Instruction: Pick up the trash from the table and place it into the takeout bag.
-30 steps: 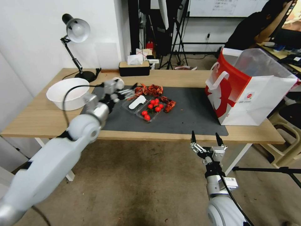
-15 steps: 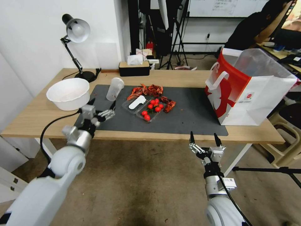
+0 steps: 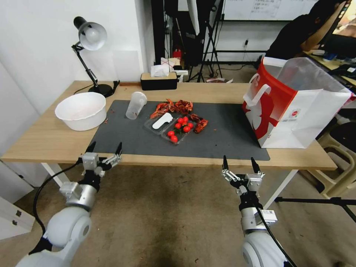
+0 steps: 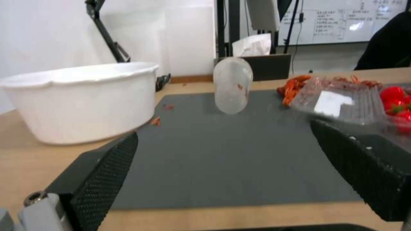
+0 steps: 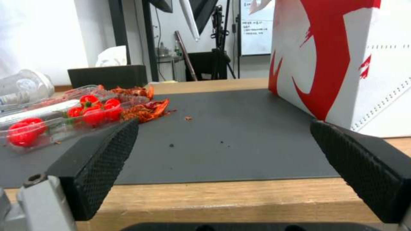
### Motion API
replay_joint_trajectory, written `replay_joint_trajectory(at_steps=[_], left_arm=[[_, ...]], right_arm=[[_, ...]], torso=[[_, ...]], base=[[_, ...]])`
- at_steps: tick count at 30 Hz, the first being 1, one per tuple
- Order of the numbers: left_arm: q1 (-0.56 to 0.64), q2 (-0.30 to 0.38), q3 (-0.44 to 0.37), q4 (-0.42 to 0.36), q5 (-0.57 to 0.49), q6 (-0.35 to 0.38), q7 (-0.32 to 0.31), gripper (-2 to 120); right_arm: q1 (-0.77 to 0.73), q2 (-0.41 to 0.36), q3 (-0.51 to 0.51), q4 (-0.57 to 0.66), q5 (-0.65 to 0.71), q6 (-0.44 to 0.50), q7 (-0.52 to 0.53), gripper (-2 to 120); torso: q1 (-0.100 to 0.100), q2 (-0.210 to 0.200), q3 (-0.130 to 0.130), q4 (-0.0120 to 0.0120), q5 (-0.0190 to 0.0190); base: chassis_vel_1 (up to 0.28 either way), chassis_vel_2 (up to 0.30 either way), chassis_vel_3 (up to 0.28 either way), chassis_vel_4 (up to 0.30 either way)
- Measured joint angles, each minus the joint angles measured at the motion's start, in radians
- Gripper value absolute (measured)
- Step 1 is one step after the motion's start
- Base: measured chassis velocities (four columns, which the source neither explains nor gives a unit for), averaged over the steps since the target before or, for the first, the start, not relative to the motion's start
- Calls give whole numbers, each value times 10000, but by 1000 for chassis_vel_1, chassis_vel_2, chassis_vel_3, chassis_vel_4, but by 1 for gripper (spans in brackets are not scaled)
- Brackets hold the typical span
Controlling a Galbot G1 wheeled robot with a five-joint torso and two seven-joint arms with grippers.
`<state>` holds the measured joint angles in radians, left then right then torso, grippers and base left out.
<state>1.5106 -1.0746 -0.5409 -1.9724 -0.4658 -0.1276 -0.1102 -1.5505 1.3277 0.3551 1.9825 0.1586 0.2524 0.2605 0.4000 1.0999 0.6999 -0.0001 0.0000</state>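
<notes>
Both arms sit low at the near edge of the counter (image 3: 48, 142), in front of it, grippers just above its top. Left gripper (image 3: 103, 150) hangs at the near left corner of the dark mat (image 3: 218, 137), jaws released, nothing between them; its wrist view looks across the mat at the goods. Right gripper (image 3: 238, 164) sits just above the counter edge toward the right end of the mat, jaws likewise spread wide and empty. On the mat: a clear plastic cup (image 3: 135, 105) tilted, near the far left corner; beside it to the right a clear container (image 3: 174, 128) with its lid open, holding red cherry tomatoes (image 3: 180, 126) and a white strip; red shell scraps (image 3: 176, 106) heaped behind the container and another clump (image 3: 200, 125) touching its right side. A white bowl (image 3: 81, 110) stands on bare wood left of the mat, well apart from the cup. The takeout bag (image 3: 293, 104) stands upright and open on the right end of the counter, partly on the mat, white handles (image 3: 261, 92) facing the scraps. A desk lamp (image 3: 89, 40) and a tissue box (image 3: 158, 79) stand along the far edge
</notes>
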Motion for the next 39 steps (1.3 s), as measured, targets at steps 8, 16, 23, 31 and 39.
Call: replay_joint_trajectory(at_steps=[8, 16, 23, 31, 39], left_arm=[[384, -161, -81, 83, 192, -280, 2, 100], [367, -167, -98, 93, 204, -301, 2, 100], [-201, -67, 200, 99, 180, -70, -46, 100], [-1583, 247, 961, 283, -225, 570, -237, 100], [-2660, 593, 1497, 806, -767, 921, -244, 100]], right_arm=[[-37, 6, -1, -29, 0, 38, 2, 100], [-76, 46, -59, -42, -13, 63, 1, 100], [-131, 31, -61, 24, -29, 75, 0, 100], [-142, 35, -50, 91, -49, 76, 0, 100], [-111, 40, -45, 92, -54, 52, 0, 100]], torso=[[0, 0, 1, 1, 1], [0, 0, 0, 1, 0], [0, 0, 1, 1, 0], [0, 0, 1, 0, 1], [0, 0, 1, 1, 0]], base=[[0, 0, 0, 0], [0, 0, 0, 0], [0, 0, 0, 0], [0, 0, 0, 0], [0, 0, 0, 0]])
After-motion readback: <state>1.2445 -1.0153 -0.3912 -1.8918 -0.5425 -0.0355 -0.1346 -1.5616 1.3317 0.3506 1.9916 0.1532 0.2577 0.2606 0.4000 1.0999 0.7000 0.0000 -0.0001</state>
